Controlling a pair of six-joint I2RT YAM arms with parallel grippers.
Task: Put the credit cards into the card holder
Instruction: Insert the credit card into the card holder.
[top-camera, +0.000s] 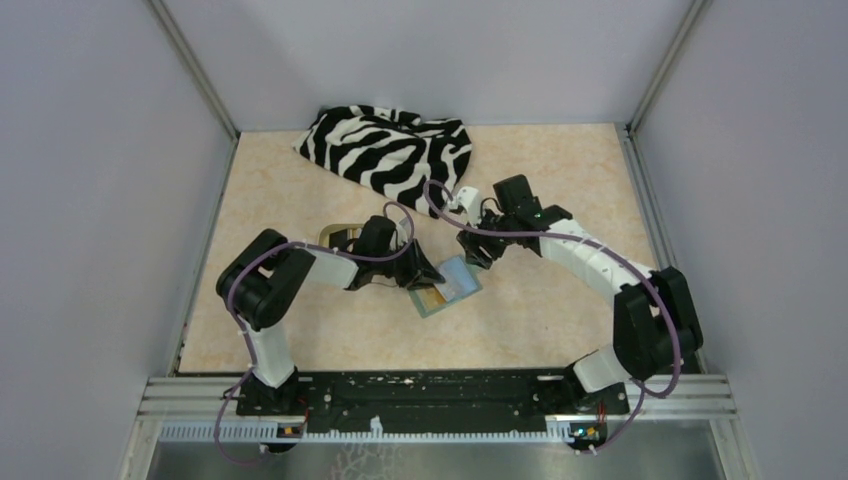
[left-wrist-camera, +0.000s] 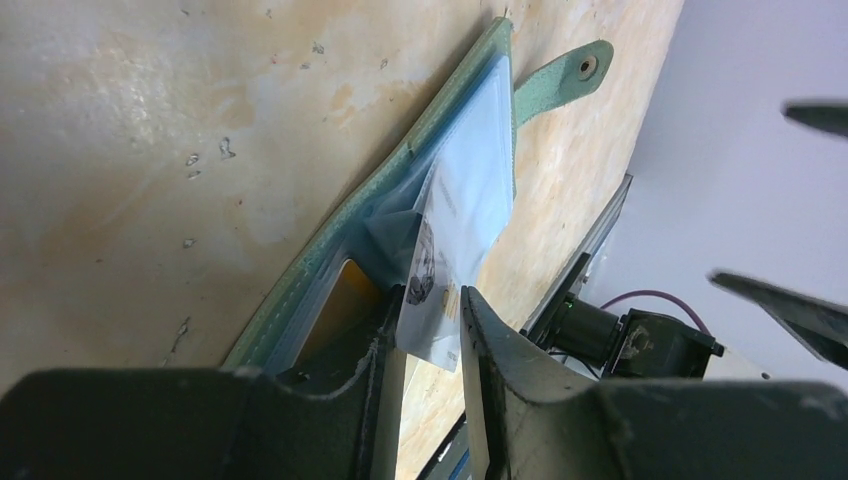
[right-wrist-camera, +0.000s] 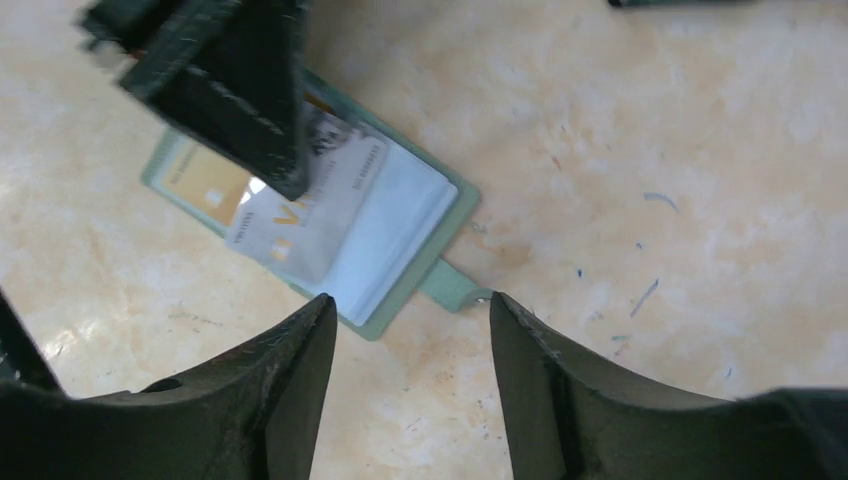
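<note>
Reaches in from the left with the left gripper (left-wrist-camera: 428, 300), narrowly parted about the whitish credit card (right-wrist-camera: 330, 190), clamped or just touching impossible to tell, long axis aimed rightward into the open card holder (left-wrist-camera: 400, 165) at mid-table, right gripper (right-wrist-camera: 410, 300) half open and empty just to its right.

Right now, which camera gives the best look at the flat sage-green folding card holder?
The right wrist view: the flat sage-green folding card holder lies open there, seen from above, lining and tab clear. The top external view shows the holder small, partly under the left gripper. The left wrist view catches it nearly edge-on.
</note>
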